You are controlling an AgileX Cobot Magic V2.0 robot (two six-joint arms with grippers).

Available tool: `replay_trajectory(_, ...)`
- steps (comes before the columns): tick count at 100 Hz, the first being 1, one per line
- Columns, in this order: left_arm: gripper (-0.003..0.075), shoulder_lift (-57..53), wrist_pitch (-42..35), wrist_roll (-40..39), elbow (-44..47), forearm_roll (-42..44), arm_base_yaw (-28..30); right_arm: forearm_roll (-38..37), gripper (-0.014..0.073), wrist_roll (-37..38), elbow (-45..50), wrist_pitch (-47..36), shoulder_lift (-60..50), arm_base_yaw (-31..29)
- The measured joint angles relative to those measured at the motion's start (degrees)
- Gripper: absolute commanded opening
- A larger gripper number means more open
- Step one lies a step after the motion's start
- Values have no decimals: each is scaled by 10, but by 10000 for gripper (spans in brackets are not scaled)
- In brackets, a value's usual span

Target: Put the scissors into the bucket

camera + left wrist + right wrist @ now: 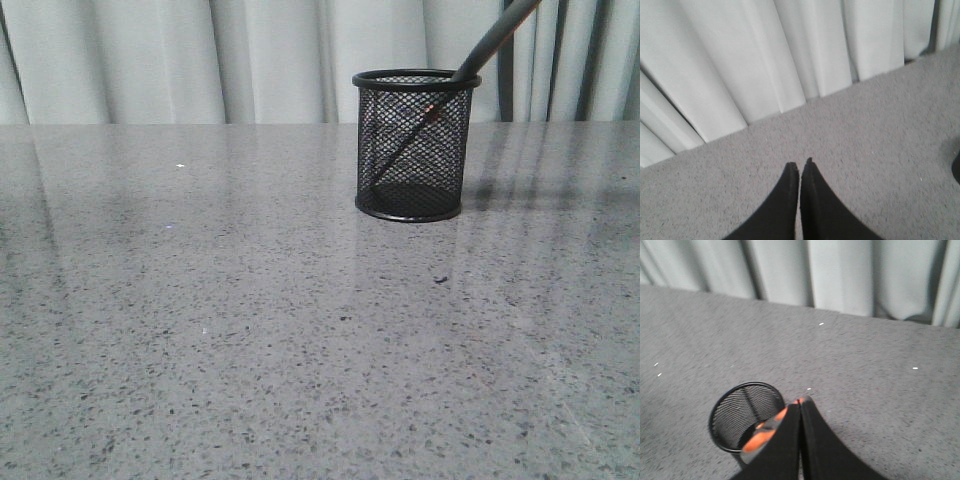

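Observation:
The bucket (415, 145), a black wire-mesh cup, stands upright on the table right of centre. The scissors (495, 40) lean in it, blades down inside the mesh, the dark handle slanting up to the right past the rim and out of the front view. In the right wrist view my right gripper (800, 401) is shut on the scissors (760, 437), whose orange-lined handle shows beside and between the fingertips, just over the bucket (746, 385) rim. My left gripper (800, 165) is shut with nothing in it, above bare table. Neither gripper appears in the front view.
Grey speckled stone table (250, 330) runs back to a pale pleated curtain (250, 60). A dark shape (956, 167) sits at the edge of the left wrist view; I cannot tell what it is.

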Motion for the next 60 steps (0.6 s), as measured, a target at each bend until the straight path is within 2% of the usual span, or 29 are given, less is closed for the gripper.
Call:
replay_trajectory(20,-21,-145,-202,-7,257,-6,0,7,-69,0,167,-145,-112,0)
replay_trajectory(36,-20,-259,-356,-8,461,-13,0,9,-69,0,280,-216,-206,0)
replay_trajectory(49,-20,-348,-439,-8,588,-35,0,11,-69,-1,359,-241,-278,0)
replay_trajectory(60,-20,-408,-478,-8,656,-49,0,11,-69,-1,409,-248,-330,0)
